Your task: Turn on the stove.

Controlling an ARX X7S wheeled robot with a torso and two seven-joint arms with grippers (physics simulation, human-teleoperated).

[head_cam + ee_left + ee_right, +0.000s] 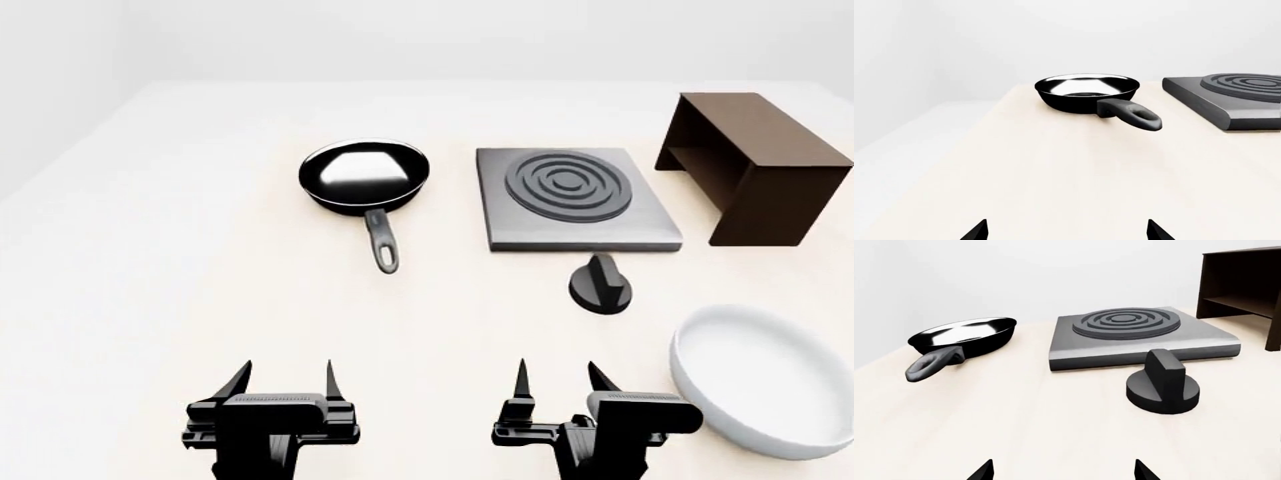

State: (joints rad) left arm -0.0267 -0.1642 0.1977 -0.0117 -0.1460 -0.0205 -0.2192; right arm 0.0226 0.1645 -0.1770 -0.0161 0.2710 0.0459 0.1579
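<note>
The stove (577,199) is a flat square grey hotplate with dark ring coils at the table's middle right; it also shows in the right wrist view (1137,335) and partly in the left wrist view (1237,97). Its separate black round knob (602,283) stands just in front of it, upright ridge on top, and is close in the right wrist view (1163,384). My left gripper (286,380) is open and empty near the front edge. My right gripper (558,377) is open and empty, a short way in front of the knob.
A black frying pan (364,177) lies left of the stove, handle toward me. A dark brown box-like shelf (750,166) stands at the right. A white bowl (761,380) sits at the front right, beside my right gripper. The table (160,260) is pale wood.
</note>
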